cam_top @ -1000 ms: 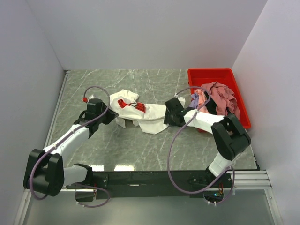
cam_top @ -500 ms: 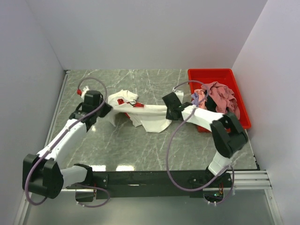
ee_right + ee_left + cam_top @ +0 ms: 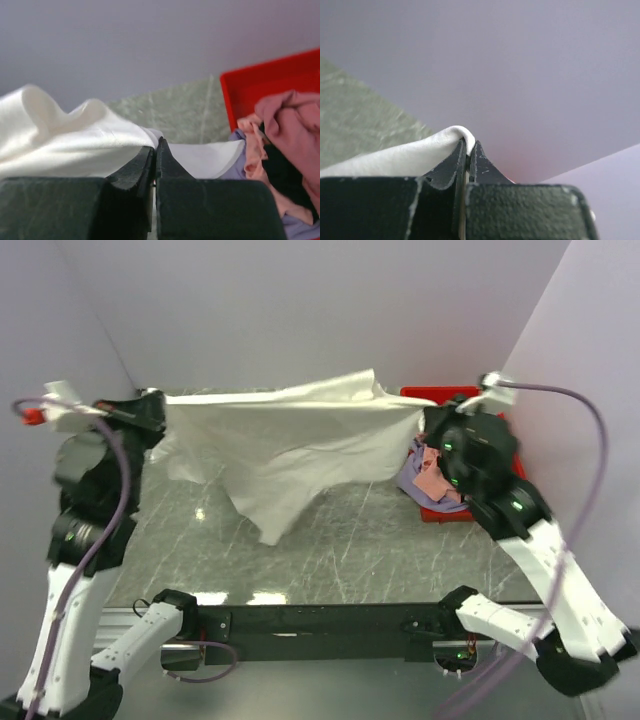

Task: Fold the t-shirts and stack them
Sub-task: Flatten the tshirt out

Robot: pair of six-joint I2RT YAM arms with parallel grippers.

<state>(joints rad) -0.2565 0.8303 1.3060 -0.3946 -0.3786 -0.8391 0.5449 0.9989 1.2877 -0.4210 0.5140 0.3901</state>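
Your right fingers (image 3: 131, 172): pinched together on the white t-shirt (image 3: 65, 140)
Red bin (image 3: 260, 75): at your right, holding a pink t-shirt (image 3: 295, 120)

Place: we've got a robot lab cell | Proof: blank walls (image 3: 300, 310) boxing in the marble-look table (image 3: 340, 540) | black mounting rail (image 3: 320, 620) along the table's near edge

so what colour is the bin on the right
The bin is red, seen best in the right wrist view.
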